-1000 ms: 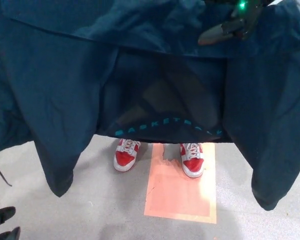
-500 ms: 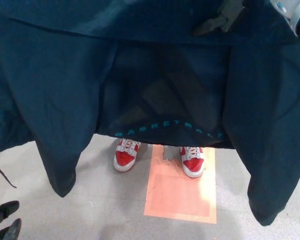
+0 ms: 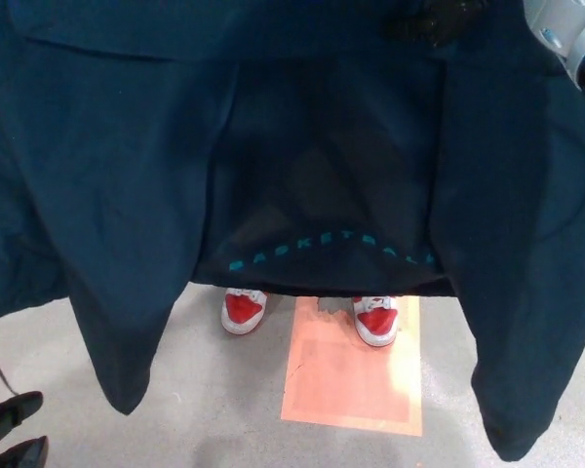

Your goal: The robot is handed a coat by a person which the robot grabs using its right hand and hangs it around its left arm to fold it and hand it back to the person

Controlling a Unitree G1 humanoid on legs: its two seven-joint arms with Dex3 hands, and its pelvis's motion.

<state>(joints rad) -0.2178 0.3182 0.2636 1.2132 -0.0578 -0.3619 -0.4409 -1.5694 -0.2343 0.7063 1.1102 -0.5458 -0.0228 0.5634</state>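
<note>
Coat [image 3: 302, 146] sagged lower, hem now half over person's shoes [image 3: 244, 310]. Right hand [image 3: 434, 18] risen to top edge, grip unclear. Left hand [image 3: 10, 434] low, fingers apart, empty. Handover likely near.

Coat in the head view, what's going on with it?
A dark coat hangs spread across the view, with a person's red-and-white sneakers standing below its hem. The right robot hand is up at the coat's top edge; its grip is unclear. The left robot hand is low and open.
</note>
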